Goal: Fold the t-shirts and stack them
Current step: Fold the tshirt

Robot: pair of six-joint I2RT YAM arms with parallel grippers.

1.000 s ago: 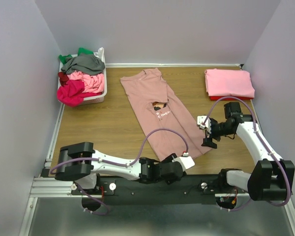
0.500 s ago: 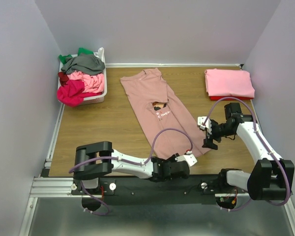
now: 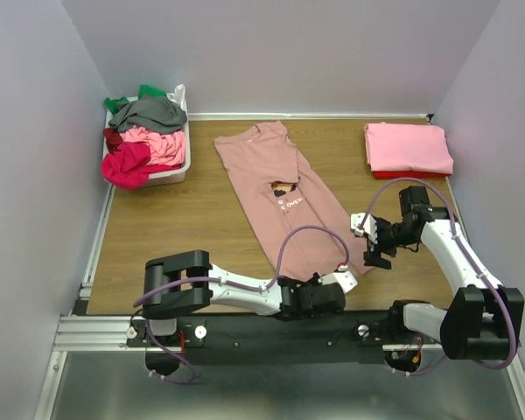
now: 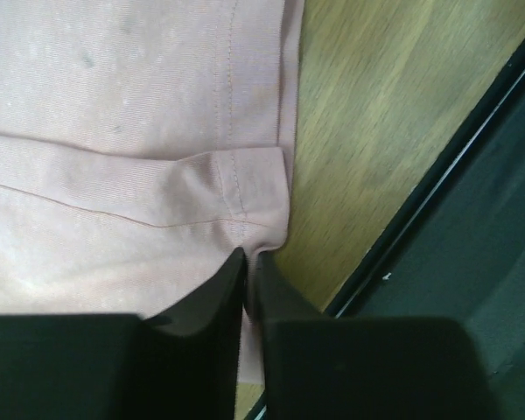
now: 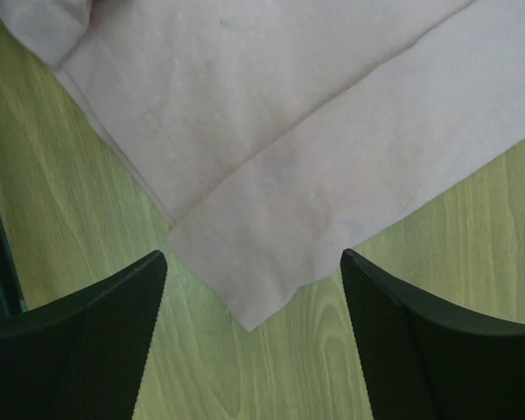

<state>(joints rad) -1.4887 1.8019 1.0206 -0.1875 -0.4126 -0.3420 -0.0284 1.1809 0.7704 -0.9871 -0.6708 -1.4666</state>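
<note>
Pinching dusty-pink t-shirt (image 3: 280, 197) hem, seemingly: left hand (image 4: 247, 259); right hand (image 5: 252, 264) spread above corner.

A white basket (image 3: 185, 140) stands at the wooden table's (image 3: 175, 229) far-left corner; pale walls (image 3: 332, 52) surround it.

Left gripper (image 4: 248, 262) has its fingers pressed together, pinching the hem corner of the dusty-pink t-shirt (image 4: 114, 131). Cloth puckers into a small fold just above the tips. A stitched hem line runs up near the shirt's right edge. Wooden tabletop (image 4: 376, 131) right of the shirt, black rail (image 4: 481, 254) along its edge.
</note>
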